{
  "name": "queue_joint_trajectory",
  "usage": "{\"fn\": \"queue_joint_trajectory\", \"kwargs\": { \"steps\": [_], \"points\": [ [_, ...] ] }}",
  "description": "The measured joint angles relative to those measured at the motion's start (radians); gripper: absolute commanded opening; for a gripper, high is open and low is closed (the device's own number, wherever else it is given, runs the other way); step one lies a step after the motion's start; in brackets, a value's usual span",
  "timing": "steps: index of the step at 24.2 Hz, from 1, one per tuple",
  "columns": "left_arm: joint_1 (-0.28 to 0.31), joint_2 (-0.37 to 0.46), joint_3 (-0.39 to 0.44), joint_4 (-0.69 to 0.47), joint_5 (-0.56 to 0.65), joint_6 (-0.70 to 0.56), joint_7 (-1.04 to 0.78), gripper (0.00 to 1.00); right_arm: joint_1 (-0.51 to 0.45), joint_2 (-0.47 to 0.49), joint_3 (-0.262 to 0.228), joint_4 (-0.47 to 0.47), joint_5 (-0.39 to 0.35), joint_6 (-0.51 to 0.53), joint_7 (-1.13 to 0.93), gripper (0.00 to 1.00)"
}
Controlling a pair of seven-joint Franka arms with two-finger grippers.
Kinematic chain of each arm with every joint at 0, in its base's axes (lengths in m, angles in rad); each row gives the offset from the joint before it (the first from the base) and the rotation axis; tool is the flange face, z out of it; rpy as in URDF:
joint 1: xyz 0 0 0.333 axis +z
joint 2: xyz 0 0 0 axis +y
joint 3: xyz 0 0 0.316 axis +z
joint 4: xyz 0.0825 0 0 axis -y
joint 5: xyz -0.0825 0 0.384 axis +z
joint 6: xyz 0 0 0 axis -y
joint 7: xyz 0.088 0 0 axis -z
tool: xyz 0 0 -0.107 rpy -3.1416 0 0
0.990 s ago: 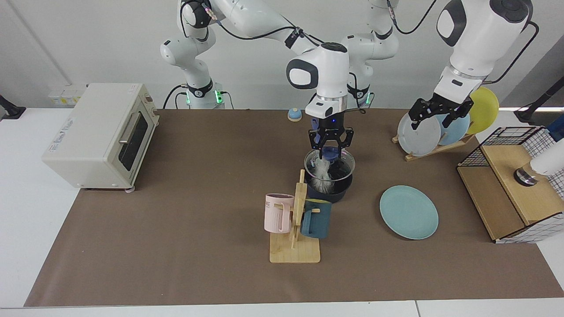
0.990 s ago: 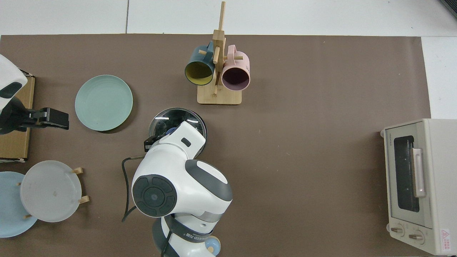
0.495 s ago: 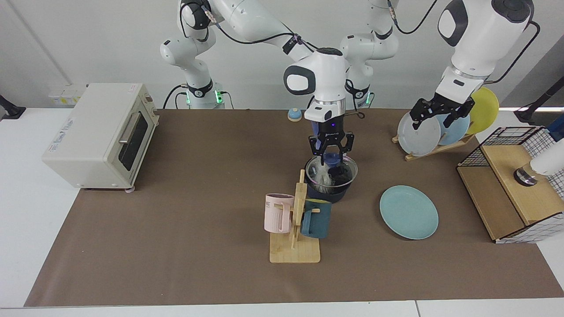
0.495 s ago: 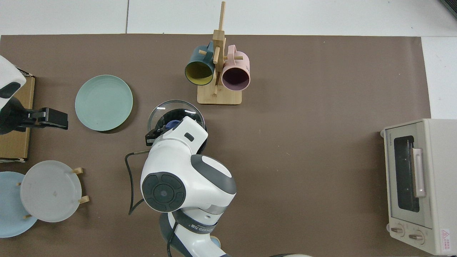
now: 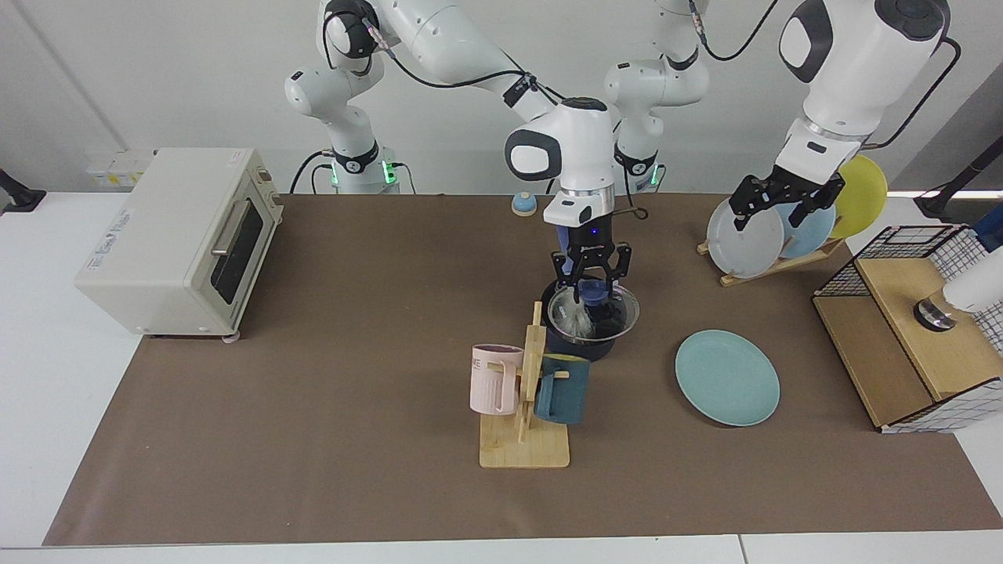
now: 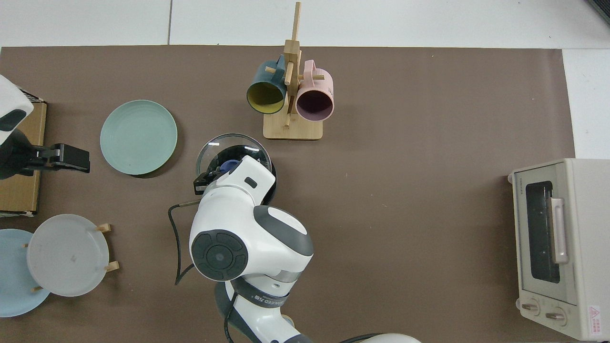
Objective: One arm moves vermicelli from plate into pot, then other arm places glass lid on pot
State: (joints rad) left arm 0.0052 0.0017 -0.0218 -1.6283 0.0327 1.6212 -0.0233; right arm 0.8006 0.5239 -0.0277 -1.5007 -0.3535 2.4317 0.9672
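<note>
Glass lid (image 5: pixel 593 312), knob clamped in right pincer (image 5: pixel 592 282), should settle level on pot (image 5: pixel 584 338); left pincer (image 5: pixel 780 205) waits, fingers apart.

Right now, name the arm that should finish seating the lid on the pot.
Right: its gripper is at the glass lid, directly over the pot. The left gripper waits by the plate rack.
</note>
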Motion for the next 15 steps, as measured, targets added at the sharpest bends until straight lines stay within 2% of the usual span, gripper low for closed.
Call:
{"fn": "queue_joint_trajectory", "kwargs": {
  "steps": [11, 15],
  "points": [
    [0.0, 0.0, 0.003, 0.0, 0.0, 0.0, 0.0, 1.0, -0.023, 0.012, -0.002, 0.003, -0.002, 0.064, -0.054, 0.0],
    [0.0, 0.0, 0.003, 0.0, 0.0, 0.0, 0.0, 1.0, -0.02, 0.026, 0.002, 0.004, -0.026, 0.069, -0.054, 0.0]
  ]
}}
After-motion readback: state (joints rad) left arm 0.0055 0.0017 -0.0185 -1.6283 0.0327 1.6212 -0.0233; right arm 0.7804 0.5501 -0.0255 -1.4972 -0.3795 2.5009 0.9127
